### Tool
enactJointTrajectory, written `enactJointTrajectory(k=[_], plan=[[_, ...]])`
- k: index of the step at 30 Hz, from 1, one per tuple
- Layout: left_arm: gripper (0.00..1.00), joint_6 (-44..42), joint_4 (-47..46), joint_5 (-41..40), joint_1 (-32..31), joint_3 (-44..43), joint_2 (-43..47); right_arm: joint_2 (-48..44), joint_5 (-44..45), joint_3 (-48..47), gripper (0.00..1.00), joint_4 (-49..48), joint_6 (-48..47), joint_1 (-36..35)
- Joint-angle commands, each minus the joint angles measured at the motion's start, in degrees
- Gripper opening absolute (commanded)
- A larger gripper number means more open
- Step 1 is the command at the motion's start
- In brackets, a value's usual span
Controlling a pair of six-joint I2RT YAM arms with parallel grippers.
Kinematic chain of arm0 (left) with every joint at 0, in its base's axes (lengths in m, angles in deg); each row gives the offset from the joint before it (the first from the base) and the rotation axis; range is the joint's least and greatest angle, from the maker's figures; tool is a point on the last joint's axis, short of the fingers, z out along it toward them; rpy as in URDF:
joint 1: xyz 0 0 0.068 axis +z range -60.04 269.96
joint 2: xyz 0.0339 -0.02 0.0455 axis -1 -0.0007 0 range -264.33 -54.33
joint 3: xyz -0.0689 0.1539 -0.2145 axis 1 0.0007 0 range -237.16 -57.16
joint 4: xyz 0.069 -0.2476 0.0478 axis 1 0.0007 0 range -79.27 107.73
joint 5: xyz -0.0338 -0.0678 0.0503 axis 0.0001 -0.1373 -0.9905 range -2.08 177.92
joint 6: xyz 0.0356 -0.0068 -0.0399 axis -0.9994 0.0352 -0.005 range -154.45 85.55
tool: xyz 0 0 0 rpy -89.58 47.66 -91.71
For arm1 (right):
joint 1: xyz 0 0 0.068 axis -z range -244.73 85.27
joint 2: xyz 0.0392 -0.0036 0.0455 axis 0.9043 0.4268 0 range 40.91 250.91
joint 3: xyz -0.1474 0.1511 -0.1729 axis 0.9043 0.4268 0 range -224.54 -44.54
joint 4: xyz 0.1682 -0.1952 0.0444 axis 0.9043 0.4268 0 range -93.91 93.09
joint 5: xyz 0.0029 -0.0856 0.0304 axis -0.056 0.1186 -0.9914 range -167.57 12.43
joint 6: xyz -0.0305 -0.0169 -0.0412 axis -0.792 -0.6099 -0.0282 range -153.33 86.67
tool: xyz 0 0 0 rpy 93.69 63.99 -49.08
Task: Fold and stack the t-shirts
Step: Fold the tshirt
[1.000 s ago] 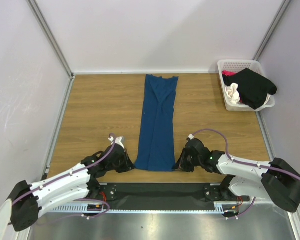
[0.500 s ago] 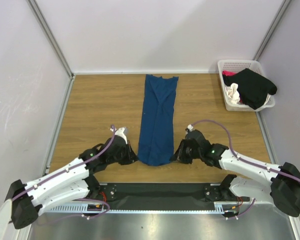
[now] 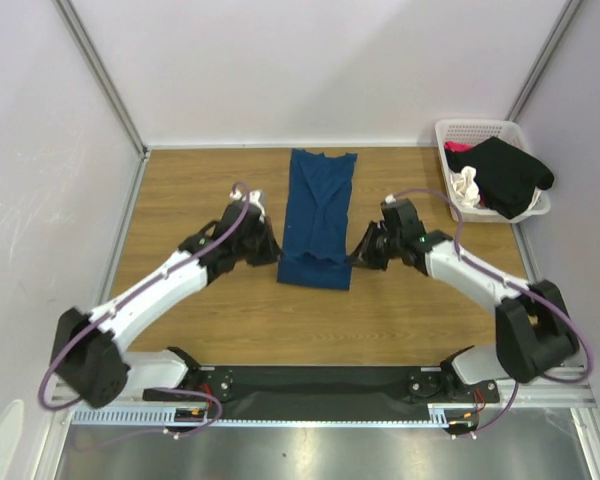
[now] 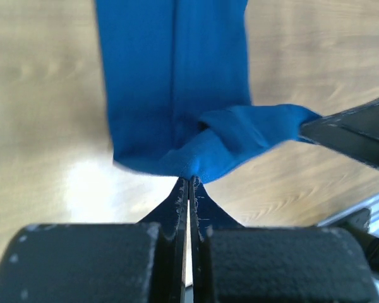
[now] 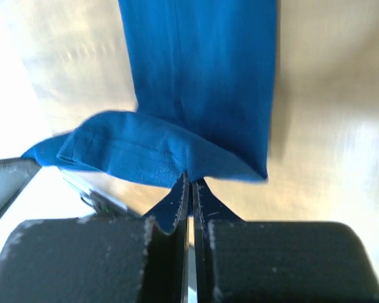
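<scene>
Now the near hem of the dark blue t-shirt [image 3: 318, 215], a second ago down by the arm bases, has been carried up over its middle on the tabletop [image 3: 180, 200]. Left jaws and right jaws each pinch a hem corner, so the fold looks about halfway.
</scene>
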Motion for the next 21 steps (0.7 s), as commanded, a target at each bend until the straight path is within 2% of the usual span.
enactJointTrajectory(k=[1, 10, 16, 21], plan=[[0.00, -3.93, -1.09, 3.87, 3.43, -7.89, -6.96, 7.14, -5.81, -7.30, 0.00, 0.25, -4.63, 3.50], [0.00, -5.69, -1.45, 7.39, 8.37, -24.86, -24.91, 24.82, -12.76, -25.86, 0.00, 2.29, -10.08, 11.05], [0.00, -4.81, -3.73, 9.41, 11.00, -29.09, -33.79, 36.43, -21.10, -33.23, 0.00, 0.26, -11.49, 13.88], [0.00, -4.20, -5.57, 10.21, 12.06, -30.15, -38.10, 40.92, -21.72, -36.93, 0.00, 0.34, -13.42, 14.14]])
